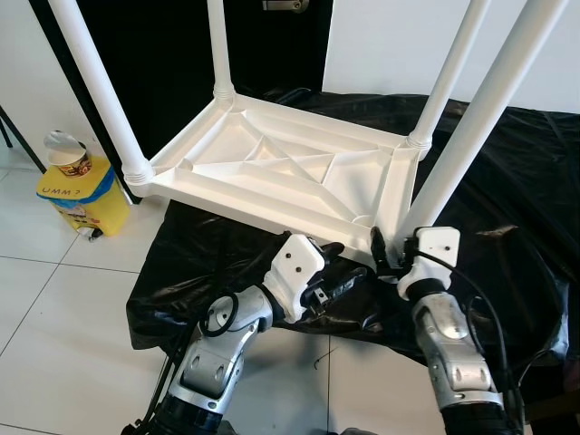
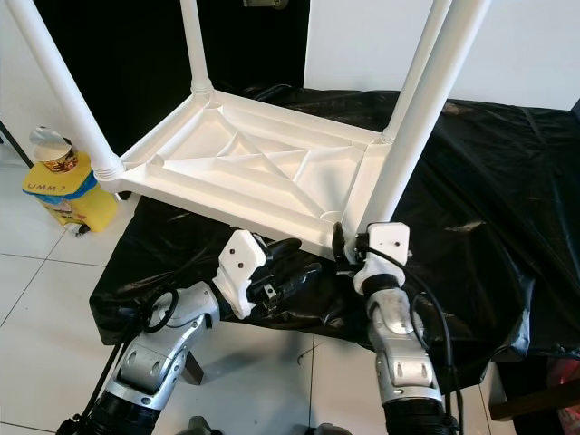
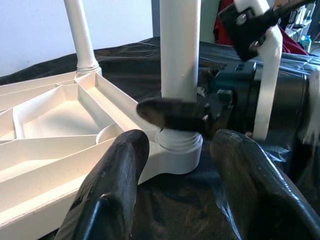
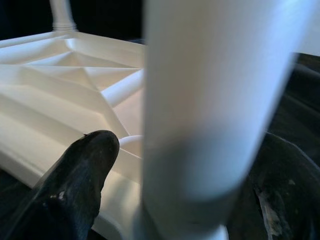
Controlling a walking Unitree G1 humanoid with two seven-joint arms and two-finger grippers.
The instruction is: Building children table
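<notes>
A white plastic children's table [image 1: 272, 172] lies upside down on a black sheet [image 1: 517, 172], its legs pointing up. My right gripper [image 1: 391, 249] is at the near right corner, open around the base of the near right leg [image 1: 471, 127]. In the right wrist view that leg [image 4: 210, 100] stands between the black fingers [image 4: 80, 185]. The left wrist view has one of those fingers crossing the leg [image 3: 180, 50] just above its threaded socket [image 3: 177, 145]. My left gripper [image 1: 340, 281] hovers open just left of that corner, at the table's front edge, with nothing between its fingers [image 3: 115, 190].
A yellow container [image 1: 86, 199] with a lidded cup [image 1: 65, 152] on top stands on the white tile floor [image 1: 45, 299] to the left. Behind the table are a dark doorway [image 1: 163, 54] and a white wall [image 1: 390, 36]. The sheet's front edge overhangs near my arms.
</notes>
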